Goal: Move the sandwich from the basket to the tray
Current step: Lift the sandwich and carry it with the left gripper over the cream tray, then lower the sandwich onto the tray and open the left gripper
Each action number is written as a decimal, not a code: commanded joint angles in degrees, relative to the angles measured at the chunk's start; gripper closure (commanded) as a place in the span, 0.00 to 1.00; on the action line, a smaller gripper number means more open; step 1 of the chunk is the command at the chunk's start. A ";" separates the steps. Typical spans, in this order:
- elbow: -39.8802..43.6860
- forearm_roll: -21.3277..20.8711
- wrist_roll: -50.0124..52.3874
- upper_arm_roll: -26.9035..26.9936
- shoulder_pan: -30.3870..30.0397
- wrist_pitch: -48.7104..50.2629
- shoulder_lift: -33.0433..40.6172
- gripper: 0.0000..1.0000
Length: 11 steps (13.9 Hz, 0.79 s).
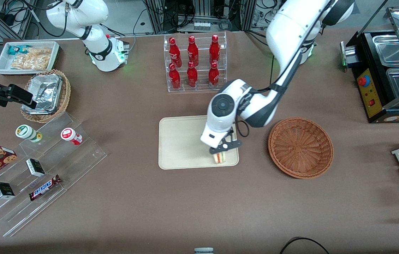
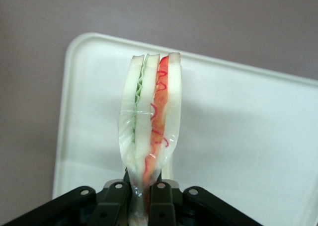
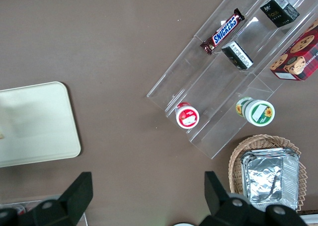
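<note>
My left gripper [image 1: 221, 152] is shut on the sandwich [image 1: 220, 157], a plastic-wrapped wedge of white bread with green and red-orange filling. It hangs over the cream tray [image 1: 180, 143], close to the tray's near corner on the basket's side. In the left wrist view the sandwich [image 2: 150, 121] stands edge-on, pinched at its narrow end between the black fingers [image 2: 162, 198], with the tray [image 2: 238, 136] beneath it. Whether it touches the tray I cannot tell. The reddish-brown wicker basket [image 1: 301, 147] sits beside the tray, toward the working arm's end, with nothing in it.
A clear rack of red bottles [image 1: 194, 62] stands farther from the camera than the tray. Stepped acrylic shelves with snacks [image 1: 37, 169] and a lighter wicker basket with a foil container [image 1: 46, 94] lie toward the parked arm's end. A black food warmer [image 1: 386, 74] stands at the working arm's end.
</note>
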<state>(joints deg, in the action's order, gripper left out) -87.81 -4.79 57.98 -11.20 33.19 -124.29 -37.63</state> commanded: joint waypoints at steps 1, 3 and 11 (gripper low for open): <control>3.07 -2.93 0.02 0.65 3.37 -0.78 -2.44 0.89; 5.18 -4.35 0.46 0.65 4.95 -0.78 -4.64 0.89; 5.45 -4.44 0.46 0.65 8.11 -0.69 -6.41 0.88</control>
<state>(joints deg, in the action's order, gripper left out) -83.93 -8.21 58.01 -11.15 39.98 -125.15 -42.87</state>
